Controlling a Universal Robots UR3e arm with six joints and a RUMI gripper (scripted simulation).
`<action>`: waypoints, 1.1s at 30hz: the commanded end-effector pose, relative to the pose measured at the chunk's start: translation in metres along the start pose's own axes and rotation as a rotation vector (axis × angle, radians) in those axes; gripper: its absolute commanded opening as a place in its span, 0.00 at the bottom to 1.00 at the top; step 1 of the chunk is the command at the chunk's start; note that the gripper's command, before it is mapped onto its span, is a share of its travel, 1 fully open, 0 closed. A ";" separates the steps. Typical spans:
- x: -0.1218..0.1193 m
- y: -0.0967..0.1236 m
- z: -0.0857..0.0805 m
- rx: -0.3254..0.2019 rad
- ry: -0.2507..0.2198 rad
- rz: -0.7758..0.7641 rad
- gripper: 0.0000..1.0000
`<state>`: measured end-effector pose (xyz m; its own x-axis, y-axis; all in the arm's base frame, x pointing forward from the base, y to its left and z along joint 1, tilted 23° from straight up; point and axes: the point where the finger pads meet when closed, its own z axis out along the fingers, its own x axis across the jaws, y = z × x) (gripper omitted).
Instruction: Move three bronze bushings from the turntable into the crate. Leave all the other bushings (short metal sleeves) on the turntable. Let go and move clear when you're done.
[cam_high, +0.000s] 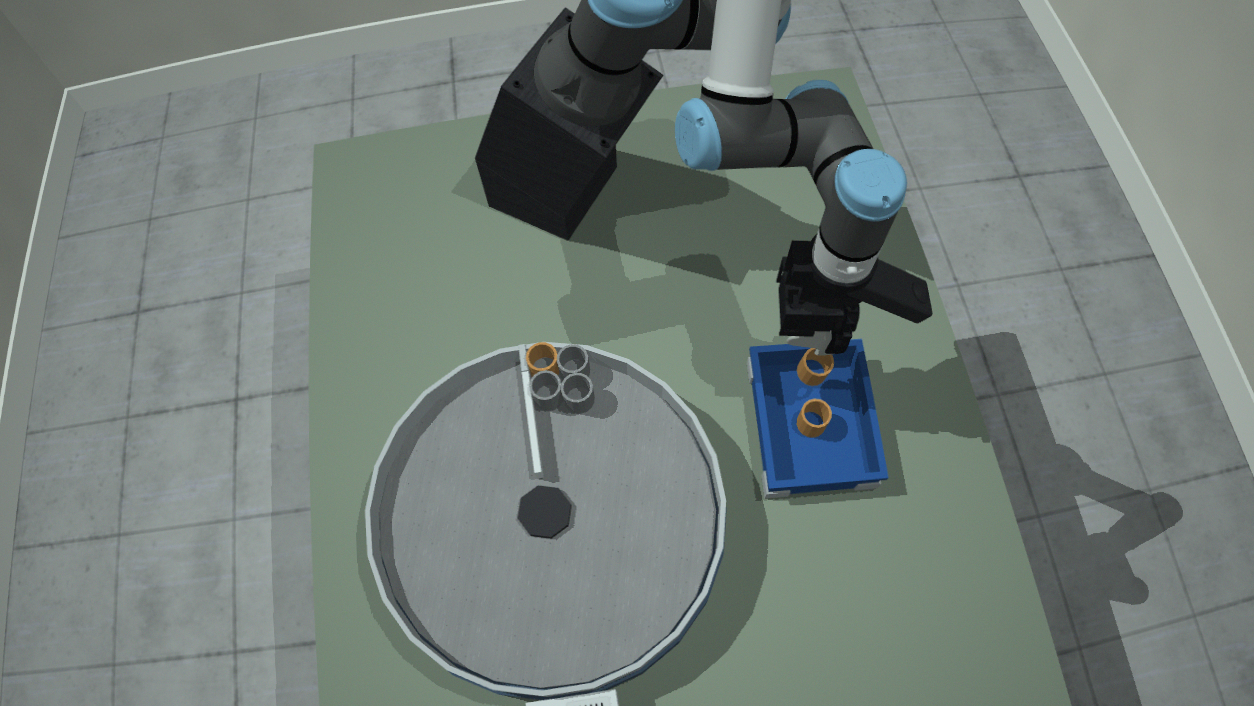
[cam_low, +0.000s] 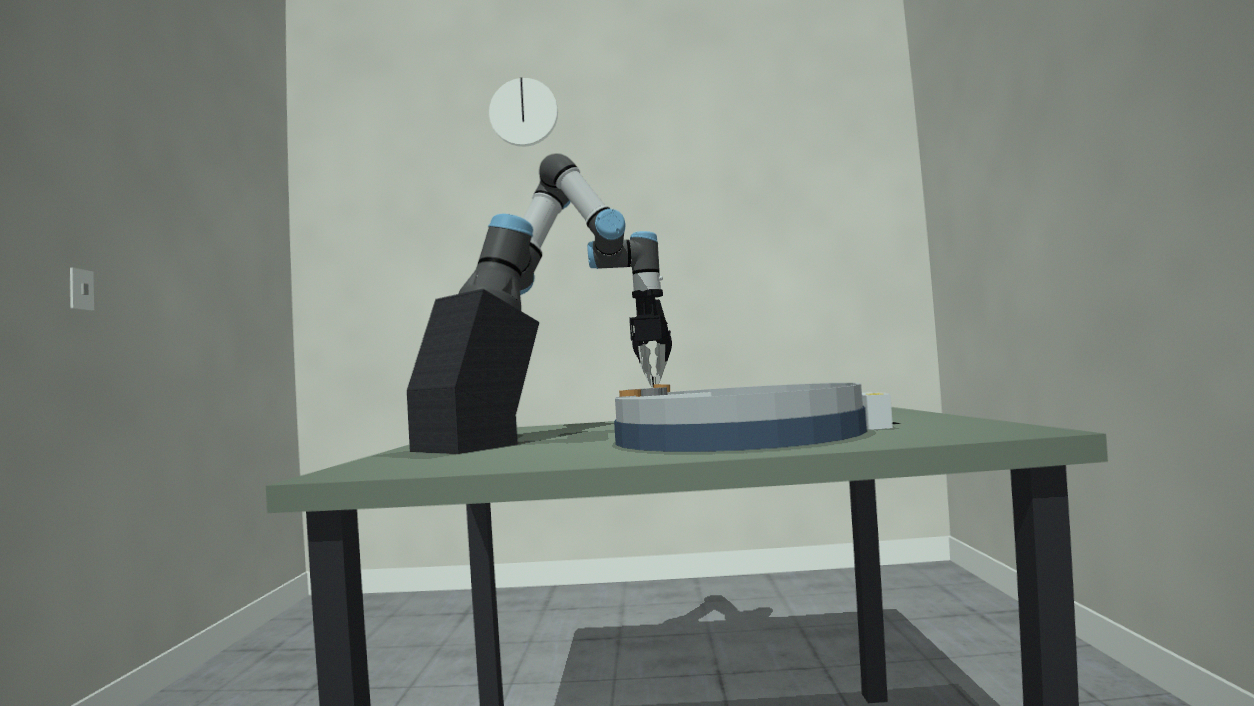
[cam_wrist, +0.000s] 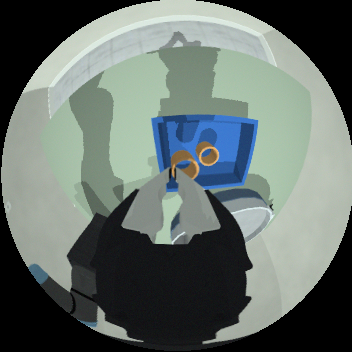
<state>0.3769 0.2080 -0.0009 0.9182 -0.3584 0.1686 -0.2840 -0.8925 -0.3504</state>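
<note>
My gripper (cam_high: 818, 349) (cam_low: 653, 382) (cam_wrist: 172, 168) is shut on the wall of a bronze bushing (cam_high: 811, 378) (cam_low: 664, 387) (cam_wrist: 180, 156). It holds this bushing at the back end of the blue crate (cam_high: 833, 459) (cam_wrist: 245, 152); whether it touches the floor is unclear. Another bronze bushing (cam_high: 811, 430) (cam_wrist: 200, 149) stands in the crate beside it. On the turntable (cam_high: 623, 561) (cam_low: 737, 406) (cam_wrist: 250, 225), a bronze bushing (cam_high: 541, 370) (cam_low: 629, 392) stands against the divider. Three grey bushings (cam_high: 544, 403) (cam_high: 576, 403) (cam_high: 585, 360) stand close around it. The crate is hidden in the exterior view.
A pale divider bar (cam_high: 531, 429) runs inward from the turntable's back rim toward a dark hub (cam_high: 544, 511). The turntable's raised rim stands left of the crate. The arm's black base block (cam_high: 544, 175) (cam_low: 473, 377) stands at the back of the green table (cam_high: 421, 263) (cam_low: 561, 482).
</note>
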 end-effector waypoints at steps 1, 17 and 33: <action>0.001 0.000 0.002 0.001 0.002 -0.001 0.00; 0.001 0.000 0.024 0.001 0.002 -0.001 0.00; 0.001 -0.001 0.040 0.001 0.002 -0.001 0.00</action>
<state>0.3875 0.2186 -0.0363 0.9183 -0.3583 0.1685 -0.2840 -0.8925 -0.3503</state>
